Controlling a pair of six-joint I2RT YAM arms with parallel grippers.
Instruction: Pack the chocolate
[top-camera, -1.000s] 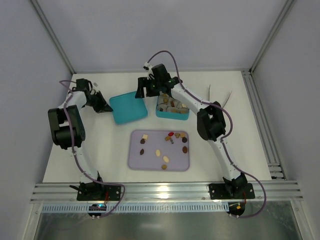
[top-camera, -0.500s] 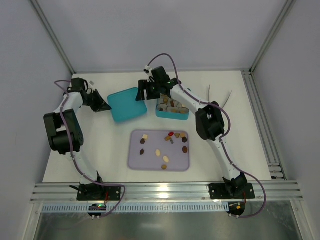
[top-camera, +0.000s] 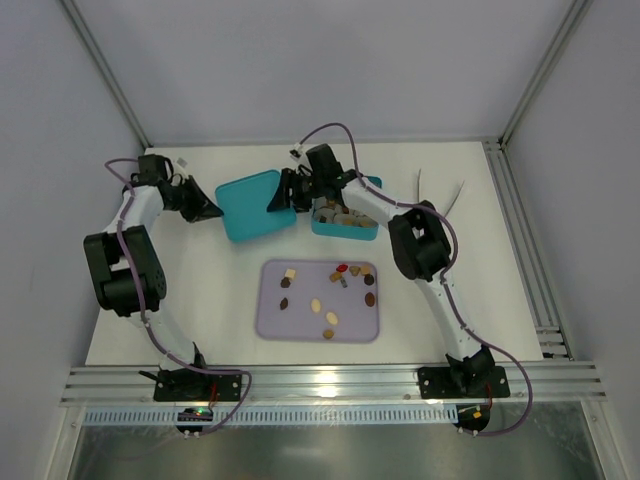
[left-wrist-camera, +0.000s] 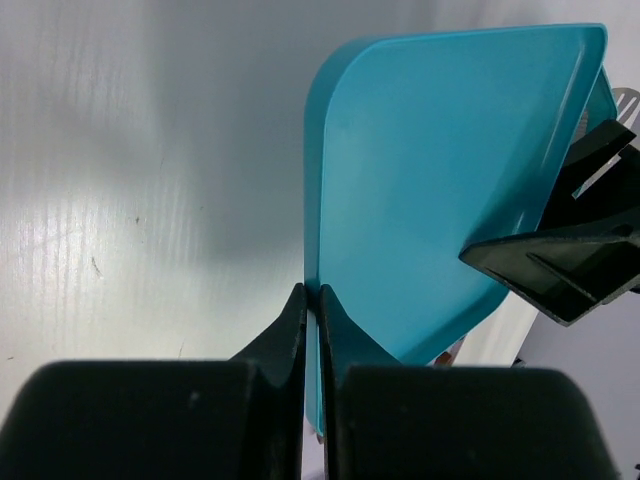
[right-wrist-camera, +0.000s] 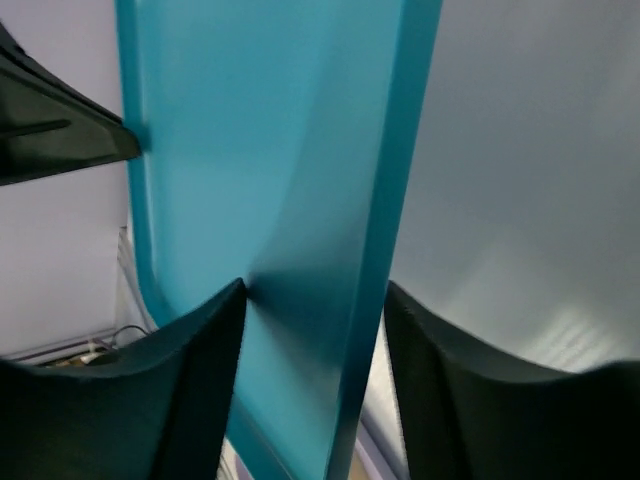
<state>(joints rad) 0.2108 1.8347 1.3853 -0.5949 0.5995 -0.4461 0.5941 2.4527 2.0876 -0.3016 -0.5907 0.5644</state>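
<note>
Bench (top-camera: 200, 300): white and flat.
Middle: a pale purple tray (top-camera: 275, 325) lies here.
Back: a teal box (top-camera: 345, 231) sits behind the tray.
Back right: two thin white sticks (top-camera: 420, 185).

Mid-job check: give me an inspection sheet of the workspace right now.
Surface: white table, lavender tray at centre.
Job's things: chocolates loose on the tray, more in the teal box; lid off, held beside the box.
Clutter: two thin white pieces right of the box.
Grippers: left end effector shut on the lid's edge; right end effector closing on the opposite rim.
Cables: purple cable along each arm, looping above the right wrist.
Surroundings: grey walls, aluminium rails; nothing else seen.
</note>
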